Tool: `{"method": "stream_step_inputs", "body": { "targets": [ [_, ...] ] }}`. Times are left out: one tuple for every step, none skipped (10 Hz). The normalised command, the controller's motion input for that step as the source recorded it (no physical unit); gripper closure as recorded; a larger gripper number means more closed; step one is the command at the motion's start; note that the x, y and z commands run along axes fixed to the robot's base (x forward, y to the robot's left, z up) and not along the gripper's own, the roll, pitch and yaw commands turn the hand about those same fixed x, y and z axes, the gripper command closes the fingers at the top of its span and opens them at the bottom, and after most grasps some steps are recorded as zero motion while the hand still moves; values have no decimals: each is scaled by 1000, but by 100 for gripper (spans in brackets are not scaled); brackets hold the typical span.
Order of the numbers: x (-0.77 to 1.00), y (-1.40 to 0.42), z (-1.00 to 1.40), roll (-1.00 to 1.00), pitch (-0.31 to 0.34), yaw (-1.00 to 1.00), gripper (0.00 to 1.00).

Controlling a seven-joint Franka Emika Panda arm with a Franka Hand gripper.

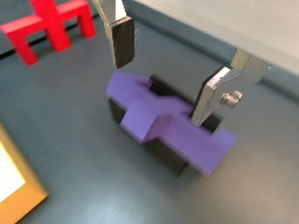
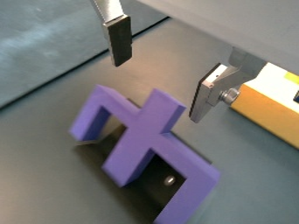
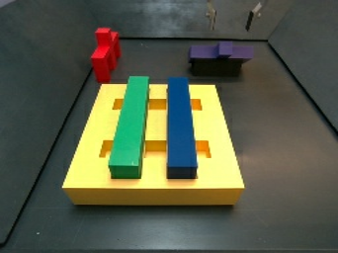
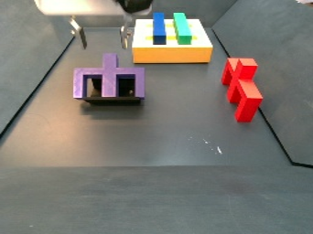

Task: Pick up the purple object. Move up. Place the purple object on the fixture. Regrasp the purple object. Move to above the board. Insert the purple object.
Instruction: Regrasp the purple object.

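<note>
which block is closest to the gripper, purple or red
The purple object, lying on the fixture right below the open gripper; the red block sits far off.

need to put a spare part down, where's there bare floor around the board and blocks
Widest free patch: the dark floor nearer that camera than the purple object and the red block. A strip between those two is also bare. Crowded: round the fixture, where the purple object sits with the open gripper just above it, apart, and the board itself.
</note>
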Motion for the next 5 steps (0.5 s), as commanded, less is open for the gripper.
{"method": "stream_step_inputs", "body": {
  "targets": [
    [9, -109, 34, 1000, 60, 63, 0],
    [46, -171, 40, 1000, 46, 97, 0],
    [37, -183, 37, 1000, 57, 80, 0],
    [63, -194, 34, 1000, 29, 51, 0],
    [94, -197, 31, 1000, 3, 43, 0]
  ]
}}
